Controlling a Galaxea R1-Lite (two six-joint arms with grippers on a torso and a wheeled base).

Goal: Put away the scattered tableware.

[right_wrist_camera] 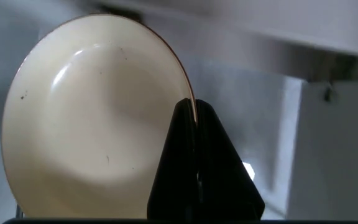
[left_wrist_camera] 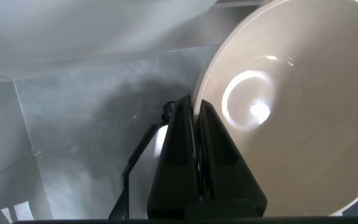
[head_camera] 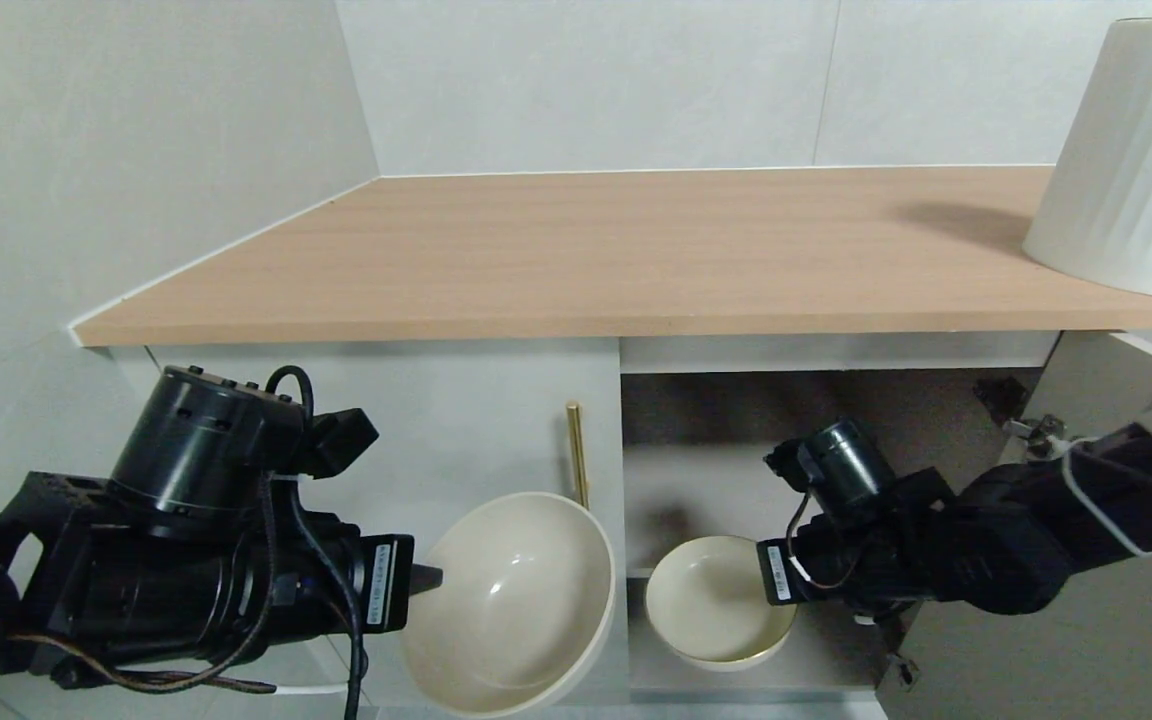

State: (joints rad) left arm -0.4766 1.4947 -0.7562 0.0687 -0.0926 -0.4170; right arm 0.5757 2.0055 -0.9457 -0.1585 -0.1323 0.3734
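**A:** While the left claw (head_camera: 426, 578) pinches its rim, which way does the large bowl (head_camera: 511, 600) face?

**B:** Its hollow faces up and is tipped towards the head camera. It is round, so it has no long side. The fingers are together on the rim, one inside and one outside. The bowl spreads out from the tips towards the robot's right.

**A:** And the right claw (head_camera: 771, 575)?

**B:** It is clamped the same way on the rim of the small bowl (head_camera: 716, 600), which reaches out from its tips towards the robot's left. That bowl's hollow also faces up, slightly tilted.

**A:** Do the bowls touch?

**B:** No, they are near each other but apart. The large one hangs in front of the shut door, just below the brass handle (head_camera: 576, 450). The small one is at the mouth of the open cupboard (head_camera: 736, 420), over its floor. I cannot tell whether it is inside.

**A:** What is above the claws?

**B:** A wooden counter (head_camera: 586, 250), with a white ribbed lampshade (head_camera: 1136, 160) at its right end.
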